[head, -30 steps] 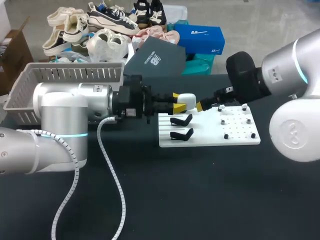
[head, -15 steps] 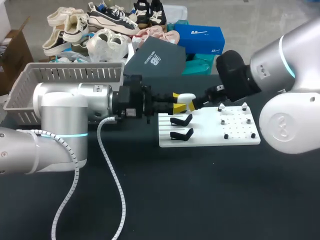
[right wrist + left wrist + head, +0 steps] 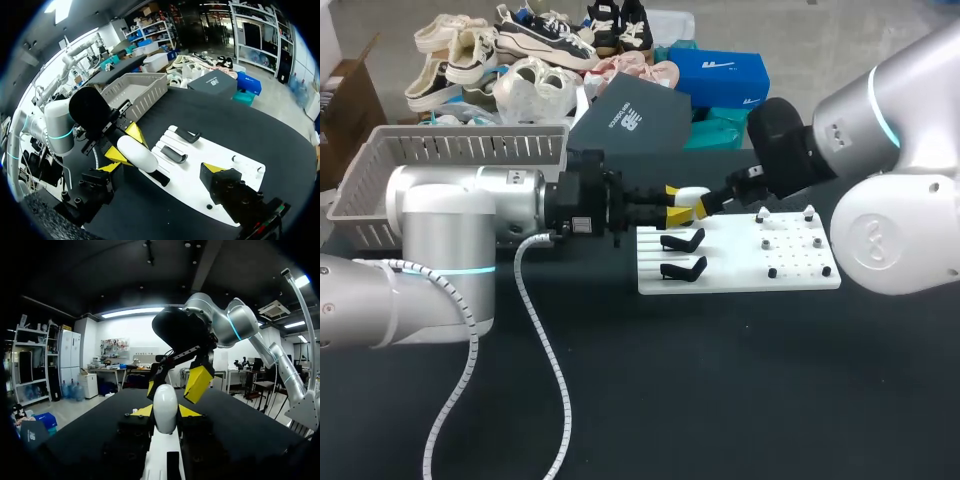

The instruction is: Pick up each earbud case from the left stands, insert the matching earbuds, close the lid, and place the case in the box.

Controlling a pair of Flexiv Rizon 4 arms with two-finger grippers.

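A white earbud case [image 3: 692, 199] hangs above the far left corner of the white board [image 3: 740, 268], with my left gripper [image 3: 674, 206] shut on its sides. In the left wrist view the case [image 3: 165, 409] stands upright between the yellow tips, lid closed. My right gripper [image 3: 707, 205] comes in from the right, open wide, its yellow tips [image 3: 198, 384] straddling the case's far end without touching it. From the right wrist, the case [image 3: 137, 154] lies ahead of my right gripper [image 3: 161, 168], nearer one finger. Three black stands [image 3: 682, 240] sit bare on the board.
A grey slatted basket [image 3: 450, 160] stands at the back left behind my left arm. Small pegs and white pieces [image 3: 761, 215] dot the board's right half. Boxes and shoes [image 3: 630, 115] lie along the far edge. The left arm's cable [image 3: 545, 350] trails over the near table.
My right arm has swung left, bringing its open fingers from beside the case to around its far end. The left gripper and the case have not moved.
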